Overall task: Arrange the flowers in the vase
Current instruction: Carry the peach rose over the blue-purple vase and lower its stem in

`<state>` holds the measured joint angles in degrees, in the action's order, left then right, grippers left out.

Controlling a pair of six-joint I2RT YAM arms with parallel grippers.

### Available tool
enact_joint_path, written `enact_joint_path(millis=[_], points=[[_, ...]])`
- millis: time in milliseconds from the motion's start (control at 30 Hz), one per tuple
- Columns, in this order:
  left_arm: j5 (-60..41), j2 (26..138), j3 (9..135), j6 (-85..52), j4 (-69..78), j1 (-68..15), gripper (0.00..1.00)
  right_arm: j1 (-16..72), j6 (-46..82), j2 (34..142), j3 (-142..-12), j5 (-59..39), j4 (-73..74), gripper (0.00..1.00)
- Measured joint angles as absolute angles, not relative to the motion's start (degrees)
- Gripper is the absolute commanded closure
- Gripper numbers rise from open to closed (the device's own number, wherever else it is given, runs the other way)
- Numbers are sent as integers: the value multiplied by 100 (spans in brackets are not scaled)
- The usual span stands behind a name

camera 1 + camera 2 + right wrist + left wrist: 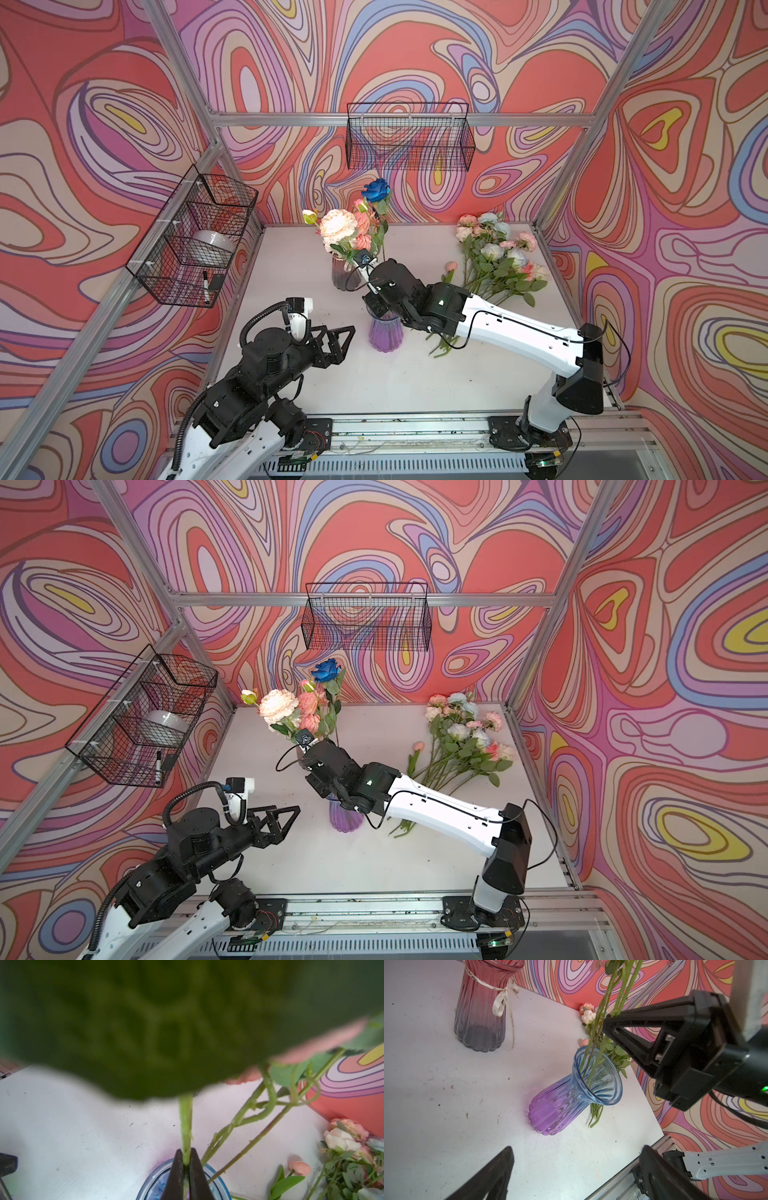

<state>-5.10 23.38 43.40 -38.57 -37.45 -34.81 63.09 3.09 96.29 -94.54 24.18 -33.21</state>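
Note:
Several flowers stand with their stems in a purple-and-blue glass vase [386, 334] [571, 1097] near the table's middle. Among them are a peach bloom [338, 224] and a dark blue rose [376, 190]. My right gripper [186, 1152] [607, 1020] hovers just above the vase rim [149, 1178], shut on one green stem [185, 1122]; a big leaf blocks much of the right wrist view. More flowers [494, 262] [461, 737] lie in a pile at the back right. My left gripper [347, 345] [577, 1149] is open and holds nothing, left of the vase.
A red-to-grey ribbed vase [481, 1005] [345, 276] with a ribbon stands behind the purple one, nothing in it. A wire basket [195, 237] on the left wall holds a white bowl and a marker. Another wire basket [409, 137] hangs on the back wall.

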Motion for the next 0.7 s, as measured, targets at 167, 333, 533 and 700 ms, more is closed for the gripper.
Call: enact_joint_path(millis=[167,333,533,700], points=[[-534,2338,4340,-3857,-3745,-3481,4,6309,419,9598,-9424,2316,-3332,56],[-554,2338,4342,-3854,-3745,-3481,4,6309,504,9421,-9240,2235,-3282,50],[-622,2346,4416,-3852,-3745,-3481,3,6309,683,8680,-8643,2154,-3081,46],[-740,2467,4462,-3811,-3741,-3481,4,6309,1039,7743,-7883,2176,-2683,46]])
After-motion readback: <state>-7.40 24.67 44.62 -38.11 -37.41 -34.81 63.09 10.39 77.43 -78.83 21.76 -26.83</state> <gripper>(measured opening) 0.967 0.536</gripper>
